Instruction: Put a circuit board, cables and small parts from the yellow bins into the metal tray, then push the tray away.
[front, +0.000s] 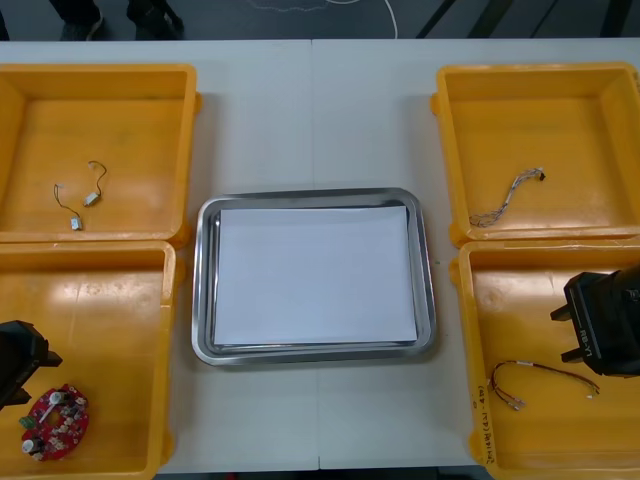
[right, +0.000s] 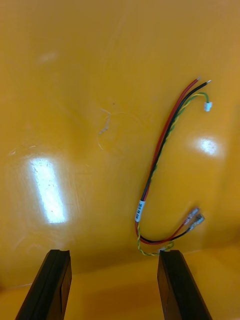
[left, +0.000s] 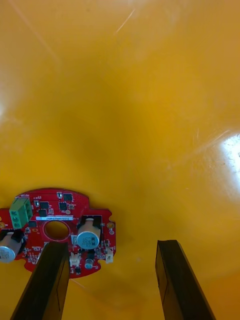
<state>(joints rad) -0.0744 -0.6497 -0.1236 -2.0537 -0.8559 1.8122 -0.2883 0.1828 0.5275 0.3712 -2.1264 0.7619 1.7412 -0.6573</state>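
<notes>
The light table (front: 310, 100) lies below me with four yellow bins on it: the far left bin (front: 100, 85) and near left bin (front: 110, 300) on one side, the far right bin (front: 540, 85) and near right bin (front: 520, 290) on the other. The metal tray (front: 205, 300), white inside, sits flat between them, with strips of bare table around its rim.

My left arm comes in from the outer side of the near left bin. My left pincer (left: 112, 247) hangs over the bin's floor, spread and gripping nothing. The round red circuit board (left: 60, 225) lies flat toward the bin's near wall. One finger covers part of its edge, and the other stands over open floor.

My right arm reaches over the outer side of the near right bin. My right pincer (right: 115, 255) is also spread and empty above the floor. The red and yellow cable (right: 160, 150) curves across the floor, its looped end just beside one finger.

A twisted blue and white cable (front: 505, 198) lies in the far right bin, and small metal parts (front: 78, 200) lie in the far left bin. Both are well apart from my pincers.
</notes>
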